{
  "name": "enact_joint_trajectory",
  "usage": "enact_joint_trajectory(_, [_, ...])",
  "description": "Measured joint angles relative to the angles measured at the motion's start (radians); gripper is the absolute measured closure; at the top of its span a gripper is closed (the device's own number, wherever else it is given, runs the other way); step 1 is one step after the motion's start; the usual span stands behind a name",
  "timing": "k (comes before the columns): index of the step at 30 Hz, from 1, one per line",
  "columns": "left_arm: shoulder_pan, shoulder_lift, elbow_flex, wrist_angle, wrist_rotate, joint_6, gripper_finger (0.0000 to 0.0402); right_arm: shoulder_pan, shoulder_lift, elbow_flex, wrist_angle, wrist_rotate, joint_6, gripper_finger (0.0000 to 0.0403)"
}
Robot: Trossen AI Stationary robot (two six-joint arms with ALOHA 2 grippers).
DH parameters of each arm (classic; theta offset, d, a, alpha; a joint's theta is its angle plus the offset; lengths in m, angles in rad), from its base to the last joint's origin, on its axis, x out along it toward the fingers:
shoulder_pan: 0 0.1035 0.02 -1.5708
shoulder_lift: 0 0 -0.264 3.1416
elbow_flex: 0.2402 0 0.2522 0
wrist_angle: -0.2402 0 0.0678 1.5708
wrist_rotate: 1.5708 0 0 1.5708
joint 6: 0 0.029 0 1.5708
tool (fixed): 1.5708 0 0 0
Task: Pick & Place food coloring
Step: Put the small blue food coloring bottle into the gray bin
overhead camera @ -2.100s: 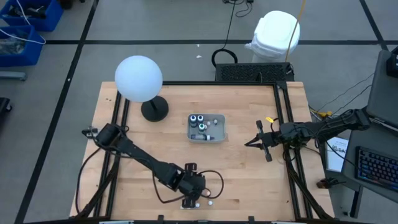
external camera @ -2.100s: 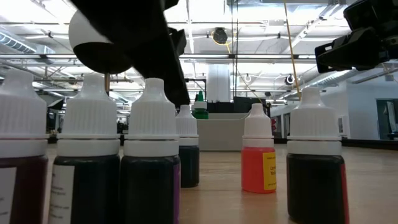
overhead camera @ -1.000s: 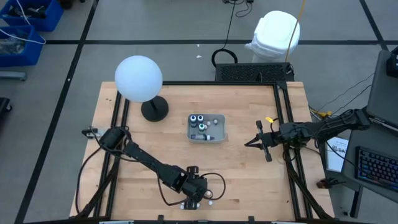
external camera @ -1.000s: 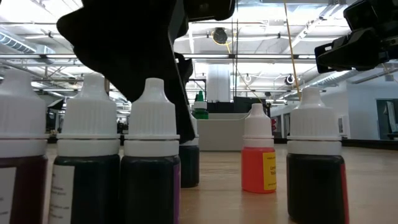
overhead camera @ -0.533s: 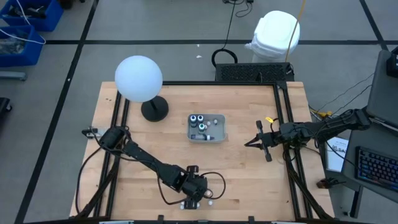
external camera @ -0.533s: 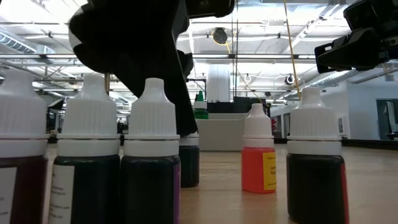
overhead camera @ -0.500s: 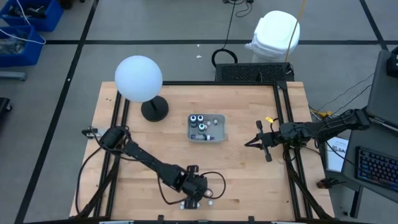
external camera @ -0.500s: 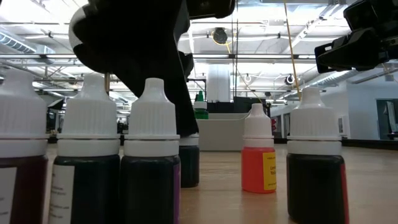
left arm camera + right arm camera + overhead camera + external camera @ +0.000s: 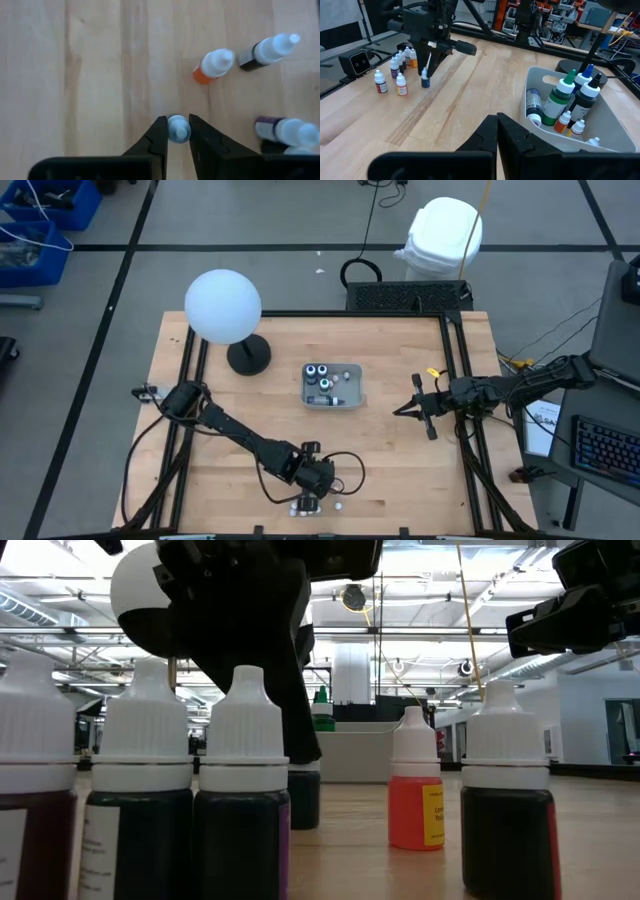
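My left pincer stood at the bottom centre of the left wrist picture, its two dark, flat fingers clamped on the ribbed white cap of a small blue bottle that stood upright on the pale, straight-grained wooden worktop. In the overhead picture this pincer sat low and centre, by the worktop's near edge, at the end of a long dark jointed arm.

The rest of the food coloring stood close around it. In the wrist picture, an orange bottle with a cone-tipped white cap was at upper right, a dark bottle just beside it, and a purple bottle at the right edge. From worktop height, the bottles looked like squat cylinders with ridged white caps: three dark ones crowded the left foreground, the nearest to centre a violet-tinged bottle, with the orange one right of centre.

A pale grey, round-cornered plastic tray lay in the middle of the overhead picture. In the right wrist picture it held more bottles, among them a green bottle and a dark one with a blue tip.

My right pincer waited right of centre in the overhead picture, fingers together, holding nothing. A smooth white globe lamp on a round black base stood at upper left.
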Motion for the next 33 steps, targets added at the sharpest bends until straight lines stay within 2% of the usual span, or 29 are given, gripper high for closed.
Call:
enact_joint_trajectory(3, [0.018,0.0,0.04,-0.051,0.006,0.037,0.0345,0.0,0.0,0.0,0.0,0.0,0.0,0.0403])
enact_joint_trajectory(7, [0.05,0.0,0.156,-0.201,-0.032,0.157,0.034,0.0,0.0,0.0,0.0,0.0,0.0,0.0403])
enact_joint_trajectory(14, [0.159,-0.003,0.404,-0.384,-0.106,0.506,0.0343,0.0,0.0,0.0,0.0,0.0,0.018,0.0403])
enact_joint_trajectory(18, [0.266,-0.004,0.492,-0.464,-0.123,0.686,0.0342,0.0,0.0,0.0,-0.01,0.0,0.013,0.0403])
enact_joint_trajectory(24, [0.474,-0.004,0.488,-0.49,0.049,0.831,0.0343,0.0,0.0,0.0,0.018,0.012,0.022,0.0403])
enact_joint_trajectory(28, [0.566,-0.003,0.454,-0.491,0.097,0.901,0.0343,0.0,-0.001,0.0,0.054,0.118,0.005,0.0403])
enact_joint_trajectory(33, [0.592,-0.003,0.401,-0.426,0.093,0.973,0.0343,0.0,0.0,0.0,0.126,0.299,-0.206,0.0403])
